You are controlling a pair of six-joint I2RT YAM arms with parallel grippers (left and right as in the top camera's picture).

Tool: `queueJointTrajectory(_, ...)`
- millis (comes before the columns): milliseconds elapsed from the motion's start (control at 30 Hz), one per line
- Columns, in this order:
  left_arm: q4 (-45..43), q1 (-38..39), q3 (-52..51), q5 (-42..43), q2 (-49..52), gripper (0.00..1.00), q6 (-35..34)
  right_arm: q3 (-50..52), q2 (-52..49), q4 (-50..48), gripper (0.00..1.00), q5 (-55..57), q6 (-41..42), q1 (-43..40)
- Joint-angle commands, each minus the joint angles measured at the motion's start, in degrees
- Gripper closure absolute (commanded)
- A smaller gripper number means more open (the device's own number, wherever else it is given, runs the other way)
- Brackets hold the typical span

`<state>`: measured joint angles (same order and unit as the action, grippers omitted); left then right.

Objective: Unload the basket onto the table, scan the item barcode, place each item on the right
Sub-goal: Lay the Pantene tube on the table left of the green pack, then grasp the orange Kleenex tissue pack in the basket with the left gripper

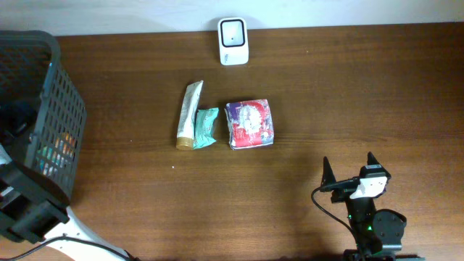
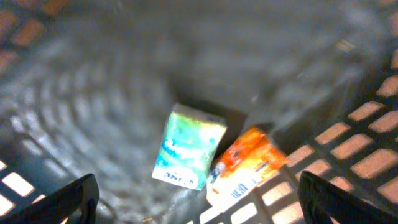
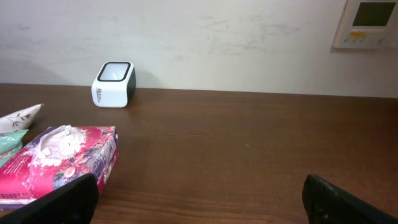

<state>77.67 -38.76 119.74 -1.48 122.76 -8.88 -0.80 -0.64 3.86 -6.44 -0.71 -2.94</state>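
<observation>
Left gripper (image 2: 205, 202) is spread wide inside the basket (image 1: 54, 94), over a green pack (image 2: 189, 146) and an orange pack (image 2: 245, 165), print way too blurry to read. Right gripper (image 1: 349, 163) is spread too, holding nothing. Tube (image 1: 190, 114), teal packet (image 1: 206, 127) and pink pack (image 1: 249, 124) lie mid-table, in front of the white scanner (image 1: 233, 41).

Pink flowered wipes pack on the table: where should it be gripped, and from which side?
Probably from above with the open right tool, pinching the pink flowered wipes pack across its far and near edges. It lies flat and low on the brown wooden table, and the small teal packet crowds its left edge.
</observation>
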Motion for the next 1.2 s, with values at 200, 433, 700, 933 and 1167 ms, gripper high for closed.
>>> queueJointTrajectory(200,-9.18,-3.41,-18.03,0.22,-0.50,0.27,5.77,0.48,0.28,0.20,0.01,0.52,-0.35,0.31)
queueJointTrajectory(433,-13.99,-3.41,-23.96,0.24,-0.52,0.97,5.70,0.48,0.28,0.20,0.01,0.52,-0.35,0.31)
queueJointTrajectory(700,0.76,-3.41,7.19,6.84,-2.89,1.00,-2.67,0.48,0.28,0.20,0.01,0.52,-0.35,0.31)
queueJointTrajectory(933,-1.62,4.35,20.37,42.40,-13.40,1.00,-2.62,0.48,0.28,0.20,0.01,0.52,-0.35,0.31)
queueJointTrajectory(1167,4.52,39.06,19.74,19.37,-8.37,1.00,0.83,0.48,0.28,0.20,0.01,0.52,-0.35,0.31)
